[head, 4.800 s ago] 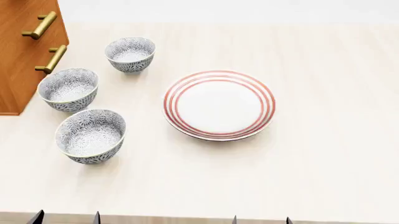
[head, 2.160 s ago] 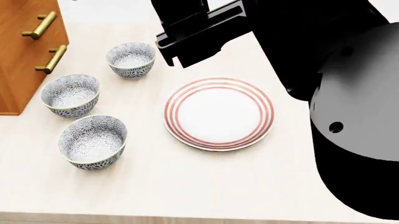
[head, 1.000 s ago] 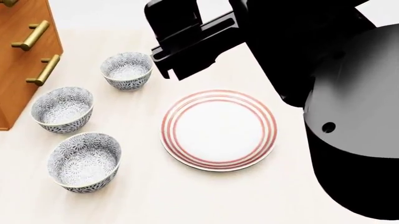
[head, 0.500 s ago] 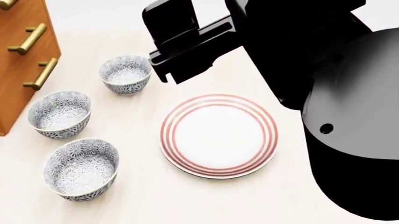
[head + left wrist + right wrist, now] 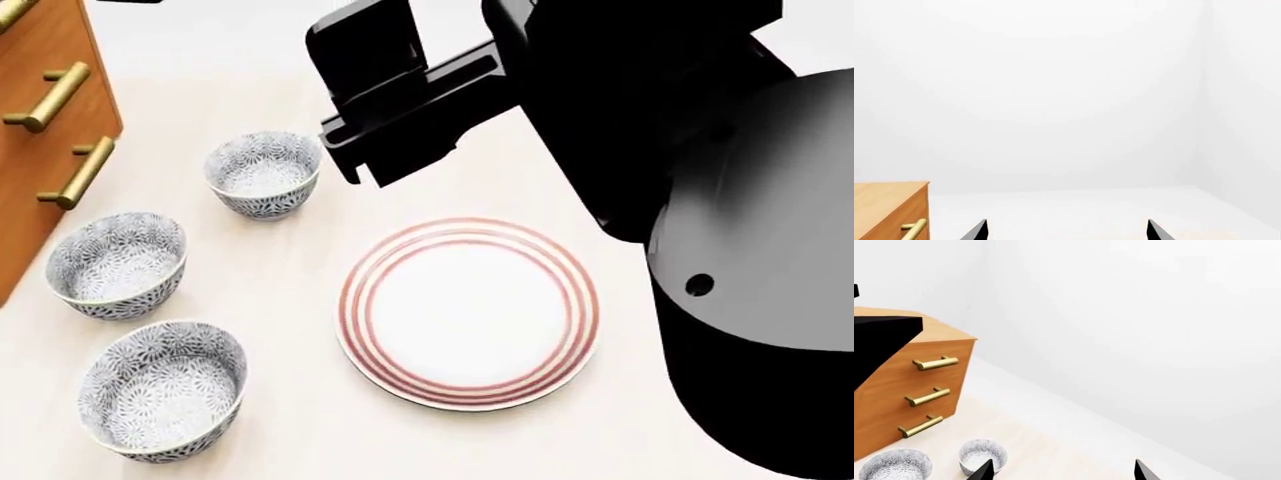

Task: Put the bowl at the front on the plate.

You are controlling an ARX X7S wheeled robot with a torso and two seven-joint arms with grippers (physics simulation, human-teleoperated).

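While waiting to grip, holding left claw (image 5: 1065, 232) and right claw (image 5: 1062, 471) spread. Leaving the front bowl (image 5: 160, 400) untouched on the table (image 5: 287, 285), near the plate (image 5: 467, 312).

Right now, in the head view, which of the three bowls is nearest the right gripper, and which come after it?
Starting from the right gripper:
1. Back bowl, just to its left.
2. Middle bowl, farther left.
3. Front bowl, closest to the robot's body.
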